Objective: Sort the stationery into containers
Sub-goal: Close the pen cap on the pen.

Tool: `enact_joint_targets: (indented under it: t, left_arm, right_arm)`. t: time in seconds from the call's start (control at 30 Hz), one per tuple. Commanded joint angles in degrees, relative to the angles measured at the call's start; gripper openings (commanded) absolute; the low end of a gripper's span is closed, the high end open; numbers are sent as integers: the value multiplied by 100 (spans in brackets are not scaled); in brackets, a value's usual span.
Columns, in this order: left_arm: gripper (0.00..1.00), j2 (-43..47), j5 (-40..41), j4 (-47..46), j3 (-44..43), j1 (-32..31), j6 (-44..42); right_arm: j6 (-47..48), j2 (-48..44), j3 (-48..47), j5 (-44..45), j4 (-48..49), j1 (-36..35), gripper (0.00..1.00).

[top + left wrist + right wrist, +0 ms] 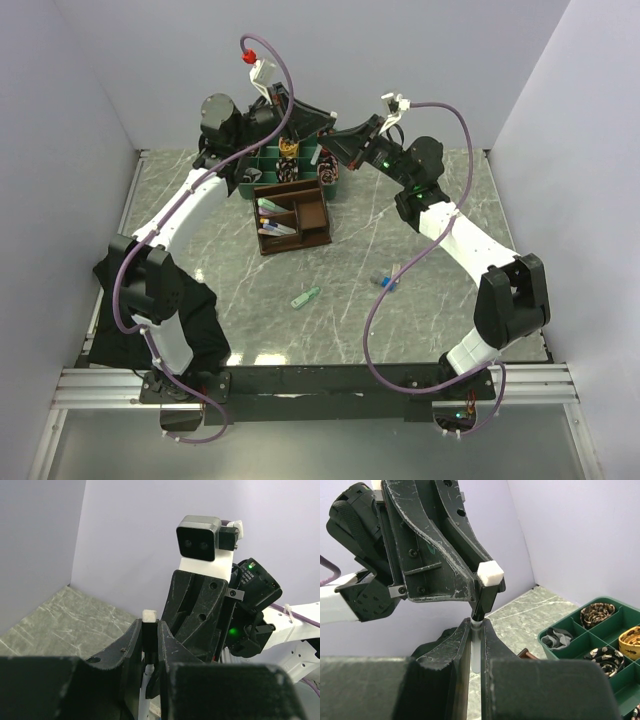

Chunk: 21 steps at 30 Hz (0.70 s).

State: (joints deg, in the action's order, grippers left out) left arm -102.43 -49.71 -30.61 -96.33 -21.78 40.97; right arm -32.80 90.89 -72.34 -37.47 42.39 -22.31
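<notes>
A white marker with a black cap (487,595) is held in the air between both grippers, above the back of the table. My left gripper (150,629) is shut on the black cap (149,630), whose white end (149,615) sticks out past the fingertips. My right gripper (477,626) is shut on the white barrel (476,652). In the top view the left gripper (300,118) and the right gripper (340,135) meet tip to tip. The dark brown organiser (312,212) stands below them with several pens (272,208) in its left compartments. A mint-green clip (306,297) and a blue pen (388,278) lie loose on the table.
A green compartment tray (246,183) with rolled belts stands just behind the organiser; its rim (547,647) shows in the right wrist view. White walls close the table at the back and sides. The arm bases and a metal rail (320,380) run along the near edge.
</notes>
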Motion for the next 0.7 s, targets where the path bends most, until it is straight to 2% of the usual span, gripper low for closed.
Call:
enact_joint_targets:
  t: [0.0, 0.2, 0.27, 0.37, 0.4, 0.5, 0.67]
  left_arm:
    - [1, 232, -82, -94, 71, 16, -142]
    - [1, 215, -65, -15, 185, -2, -177]
    - [5, 206, -47, 29, 168, -2, -221]
    - [23, 206, -3, 90, 115, -2, -318]
    - [33, 197, 5, 116, 97, -2, -344]
    - [43, 180, -3, 161, -8, 7, -493]
    - [52, 127, -74, 170, -307, 51, -669]
  right_arm:
    - [-34, -89, -298, 47, 199, 51, 0]
    - [-201, -45, -404, 100, 296, 86, 0]
    - [-201, -19, -492, 91, 305, 86, 0]
    - [-140, -10, -536, 47, 305, 95, 0]
    - [-113, -10, -553, 21, 313, 95, 0]
    - [19, -28, -554, -49, 287, 95, 0]
    - [133, -45, -545, -67, 191, 95, 0]
